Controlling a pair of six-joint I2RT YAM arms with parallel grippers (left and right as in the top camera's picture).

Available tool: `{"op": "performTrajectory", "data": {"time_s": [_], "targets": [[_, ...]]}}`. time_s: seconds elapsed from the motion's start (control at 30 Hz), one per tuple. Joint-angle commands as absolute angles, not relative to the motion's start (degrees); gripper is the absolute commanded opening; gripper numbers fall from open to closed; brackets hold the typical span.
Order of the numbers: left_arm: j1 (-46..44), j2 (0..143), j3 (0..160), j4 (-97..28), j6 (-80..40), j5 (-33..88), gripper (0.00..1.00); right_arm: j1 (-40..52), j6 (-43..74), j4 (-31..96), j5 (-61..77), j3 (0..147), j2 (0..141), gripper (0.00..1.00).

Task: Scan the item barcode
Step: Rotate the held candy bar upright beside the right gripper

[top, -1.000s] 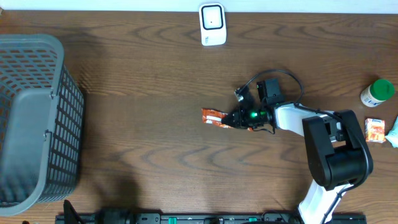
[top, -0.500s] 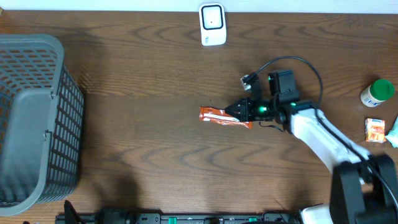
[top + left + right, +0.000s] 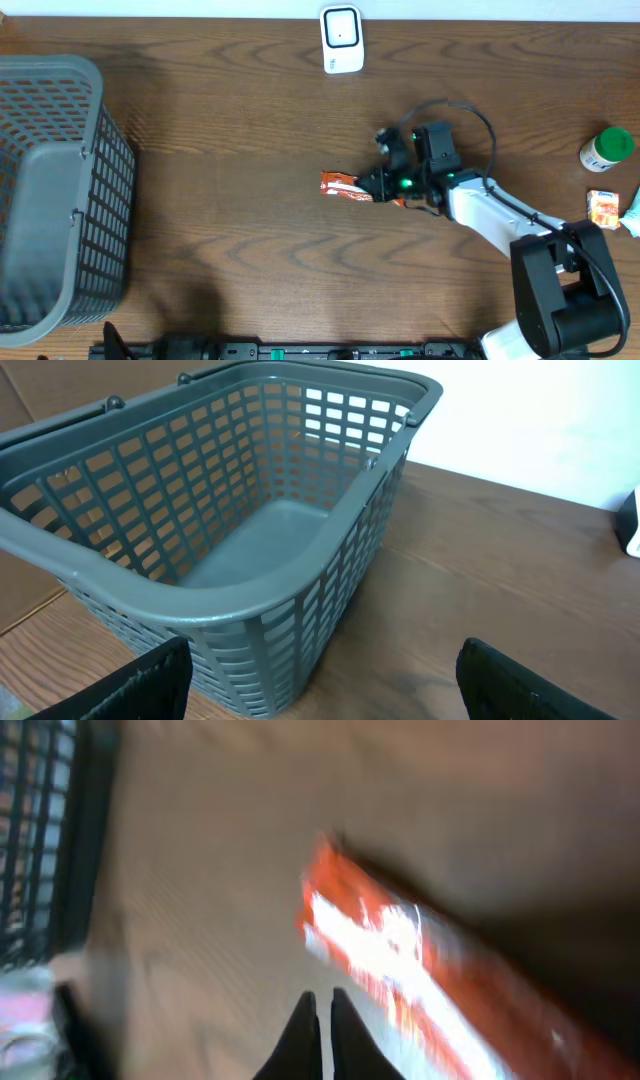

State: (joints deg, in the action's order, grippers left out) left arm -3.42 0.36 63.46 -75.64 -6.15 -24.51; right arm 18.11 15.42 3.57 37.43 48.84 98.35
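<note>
Wood desk (image 3: 250, 150). Right claw (image 3: 380, 186) pinched closed at packet's (image 3: 342, 186) 3 o'clock end, hold uncertain: may slip before scanner (image 3: 341, 40). Left claw (image 3: 330, 690) wide.

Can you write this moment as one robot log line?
right gripper: shut, tips by orange packet | left gripper: open, empty | scanner: untouched

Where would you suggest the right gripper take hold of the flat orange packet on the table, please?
Probably its near end, pinched across the narrow width. The orange packet lies flat, long axis pointing at the right gripper, so coming low from that side suits it; the jaws are shut and would need opening first.
</note>
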Motion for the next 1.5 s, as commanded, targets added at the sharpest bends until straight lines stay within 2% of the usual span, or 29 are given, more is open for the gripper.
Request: {"op": "performTrajectory", "data": {"time_s": [0.0,0.07,0.23,0.4,0.6,0.7,0.8,0.97,1.07,1.2,1.23,1.27,1.3,1.4,1.47], "targets": [[-3.18,0.49,63.57,-75.61,-6.26,-24.60,0.85,20.40,17.21,-0.01,23.94,49.19,98.04,0.01],[-3.18,0.49,63.57,-75.64,-6.26,-24.62,0.85,21.52,18.65,-2.42,19.57,49.19,98.87,0.01],[-3.18,0.49,63.57,-75.61,-6.26,-24.60,0.85,23.31,21.56,-10.13,19.38,50.52,104.88,0.01],[-3.18,0.49,63.57,-75.64,-6.26,-24.60,0.85,24.08,22.09,-9.39,19.64,55.68,112.22,0.01],[-3.18,0.49,63.57,-75.66,-6.26,-24.60,0.85,25.47,21.54,-6.20,33.06,58.52,113.86,0.01],[-3.18,0.49,63.57,-75.79,-6.26,-24.60,0.85,26.41,19.55,1.69,40.12,58.52,111.63,0.01],[-3.18,0.49,63.57,-75.83,-6.28,-24.60,0.85,26.89,15.88,17.63,39.77,58.50,109.06,0.01],[-3.18,0.49,63.57,-75.83,-6.26,-24.60,0.85,26.89,14.74,41.19,22.17,58.50,106.87,0.01],[-3.18,0.49,63.57,-75.83,-6.26,-24.60,0.85,26.89,17.63,48.05,10.59,58.52,105.30,0.01],[-3.18,0.49,63.57,-75.81,-6.26,-24.60,0.85,26.55,16.88,50.17,11.70,59.42,97.69,0.01],[-3.18,0.49,63.57,-75.83,-6.28,-24.62,0.85,26.46,15.57,50.15,14.28,59.81,95.00,0.20],[-3.18,0.49,63.57,-75.83,-6.28,-24.62,0.85,26.26,13.69,49.84,17.78,60.23,91.55,0.70],[-3.18,0.49,63.57,-75.83,-6.26,-24.60,0.85,26.20,12.49,49.47,19.88,60.36,89.14,0.99],[-3.18,0.49,63.57,-75.81,-6.26,-24.60,0.85,26.35,8.73,50.19,24.77,60.31,81.41,0.99],[-3.18,0.49,63.57,-75.81,-6.26,-24.60,0.85,26.79,3.97,52.40,23.07,60.05,77.36,0.99]]}}
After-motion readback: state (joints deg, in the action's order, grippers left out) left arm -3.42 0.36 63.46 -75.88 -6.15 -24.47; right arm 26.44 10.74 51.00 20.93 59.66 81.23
